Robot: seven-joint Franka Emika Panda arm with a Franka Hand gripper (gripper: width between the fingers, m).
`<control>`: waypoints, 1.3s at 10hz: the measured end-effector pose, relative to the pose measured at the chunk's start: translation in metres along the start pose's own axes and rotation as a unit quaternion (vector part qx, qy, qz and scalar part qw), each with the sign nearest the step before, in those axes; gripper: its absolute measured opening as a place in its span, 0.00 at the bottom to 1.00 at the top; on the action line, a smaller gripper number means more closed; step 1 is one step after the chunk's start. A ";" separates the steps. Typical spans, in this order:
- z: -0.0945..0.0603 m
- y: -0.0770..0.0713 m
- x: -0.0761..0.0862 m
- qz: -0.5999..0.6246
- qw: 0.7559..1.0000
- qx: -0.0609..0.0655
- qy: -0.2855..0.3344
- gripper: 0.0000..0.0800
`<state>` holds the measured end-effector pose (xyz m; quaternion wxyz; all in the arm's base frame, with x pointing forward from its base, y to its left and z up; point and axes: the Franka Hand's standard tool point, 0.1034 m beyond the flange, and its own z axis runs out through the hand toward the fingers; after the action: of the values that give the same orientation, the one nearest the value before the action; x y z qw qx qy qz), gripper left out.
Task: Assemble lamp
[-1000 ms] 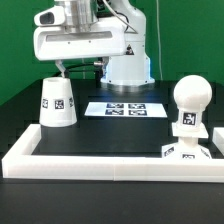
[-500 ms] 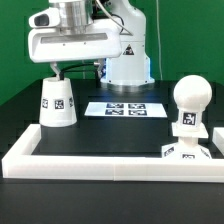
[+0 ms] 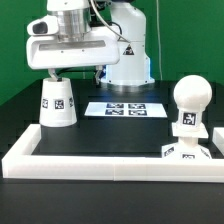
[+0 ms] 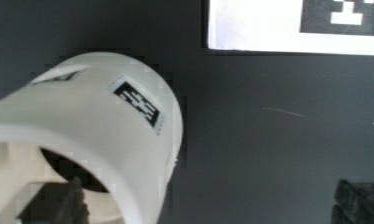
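Standing on a black table (image 3: 110, 135), the white tapered shade (image 3: 57, 102) sits beneath the gripper (image 3: 56, 73), fingers spread; green wall (image 3: 185, 40) behind.

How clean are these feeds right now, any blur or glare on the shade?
Exterior view: evenly lit and fairly sharp, the shade and bulb bright but readable, no strong glare. Wrist view: the shade fills the lower left, soft and slightly overexposed, its tag smeared; the claw fingertips are dark blurs.

marker board (image 3: 126, 108) flat on black table (image 3: 110, 135), white border rail (image 3: 100, 166) along front edge
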<state>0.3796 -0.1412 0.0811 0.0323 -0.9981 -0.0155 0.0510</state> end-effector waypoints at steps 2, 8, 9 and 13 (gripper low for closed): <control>0.000 0.000 0.000 -0.001 1.000 0.000 0.000 0.55; -0.001 -0.001 0.001 -0.001 1.000 0.000 0.001 0.06; -0.001 -0.001 0.001 -0.001 1.000 0.000 0.001 0.06; -0.016 -0.028 0.004 0.026 0.999 0.025 -0.017 0.06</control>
<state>0.3847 -0.1136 0.0986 0.0556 -0.9960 0.0113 0.0691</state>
